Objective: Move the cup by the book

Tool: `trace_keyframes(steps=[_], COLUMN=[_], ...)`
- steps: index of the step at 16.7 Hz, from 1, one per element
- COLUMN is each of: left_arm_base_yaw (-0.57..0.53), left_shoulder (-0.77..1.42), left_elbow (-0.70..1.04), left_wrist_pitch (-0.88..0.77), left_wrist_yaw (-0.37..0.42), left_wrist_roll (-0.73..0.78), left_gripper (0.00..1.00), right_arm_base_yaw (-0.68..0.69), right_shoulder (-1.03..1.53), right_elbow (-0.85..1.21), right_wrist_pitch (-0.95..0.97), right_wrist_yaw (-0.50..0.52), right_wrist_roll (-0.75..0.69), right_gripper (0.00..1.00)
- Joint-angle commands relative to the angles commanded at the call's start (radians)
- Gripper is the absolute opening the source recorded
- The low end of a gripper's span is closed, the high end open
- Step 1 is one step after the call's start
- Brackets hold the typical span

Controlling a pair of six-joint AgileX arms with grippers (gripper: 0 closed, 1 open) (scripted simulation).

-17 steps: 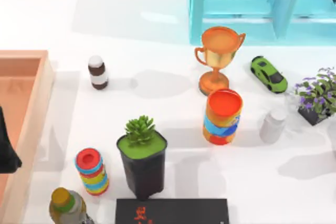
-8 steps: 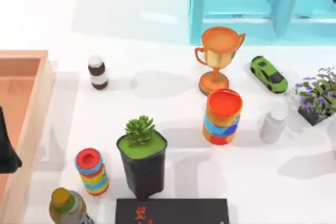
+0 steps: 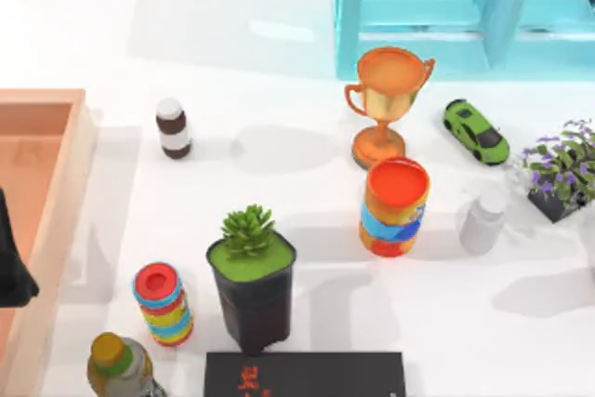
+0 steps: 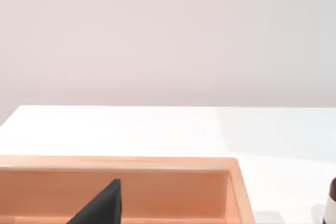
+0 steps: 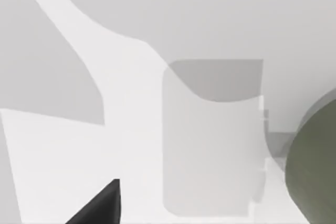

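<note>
Two AgileX arms are at the white table (image 3: 279,44), and neither touches anything. The left gripper (image 3: 9,267) is a dark shape at the table's left edge, over the shallow light wooden tray (image 3: 56,109). In the left wrist view the left gripper's dark tip (image 4: 105,205) sits in front of the tray's inner wall (image 4: 157,182). I cannot tell how wide it is set, and it holds nothing I can see. In the right wrist view the right gripper (image 5: 102,205) shows as a dark wedge over pale surfaces. I cannot tell its state either.

The tall orange cup with blue and yellow bands and a red inside (image 3: 394,206) stands upright near the table's middle. It is just in front of the orange-gold trophy (image 3: 388,99). The flat black rectangular book with small red characters (image 3: 305,375) lies at the near edge, well apart from the cup.

The black square plant pot with a green succulent (image 3: 251,281) stands just behind the book's left end. A small red-topped rainbow-banded cylinder (image 3: 164,304) and a yellow-capped olive bottle (image 3: 119,364) stand towards the near left corner. A brown and white bottle (image 3: 173,127) stands beside the tray's far end. Towards the right edge are a lime green toy car (image 3: 476,131), a white bottle (image 3: 483,220) and a purple-flowered plant (image 3: 562,169). A turquoise cabinet (image 3: 418,6) stands at the far edge.
</note>
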Motion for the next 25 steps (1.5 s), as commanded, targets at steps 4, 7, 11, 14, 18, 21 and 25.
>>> trace_keyframes(steps=[4, 7, 11, 14, 18, 21, 25], left_arm_base_yaw=[0.000, 0.000, 0.000, 0.000, 0.000, 0.000, 0.000], left_shoulder=[0.000, 0.000, 0.000, 0.000, 0.000, 0.000, 0.000], left_elbow=[0.000, 0.000, 0.000, 0.000, 0.000, 0.000, 0.000], left_wrist_pitch=[0.000, 0.000, 0.000, 0.000, 0.000, 0.000, 0.000], left_wrist_yaw=[0.000, 0.000, 0.000, 0.000, 0.000, 0.000, 0.000], left_wrist_roll=[0.000, 0.000, 0.000, 0.000, 0.000, 0.000, 0.000], left_gripper=[1.00, 1.00, 1.00, 1.00, 1.00, 1.00, 1.00], right_arm_base_yaw=[0.000, 0.000, 0.000, 0.000, 0.000, 0.000, 0.000], right_shoulder=[0.000, 0.000, 0.000, 0.000, 0.000, 0.000, -0.001], right_elbow=[0.000, 0.000, 0.000, 0.000, 0.000, 0.000, 0.001], right_wrist_pitch=[0.000, 0.000, 0.000, 0.000, 0.000, 0.000, -0.001], right_wrist_yaw=[0.000, 0.000, 0.000, 0.000, 0.000, 0.000, 0.000], right_wrist_roll=[0.000, 0.000, 0.000, 0.000, 0.000, 0.000, 0.000], right_gripper=[0.92, 0.70, 0.40, 0.17, 0.00, 0.00, 0.00])
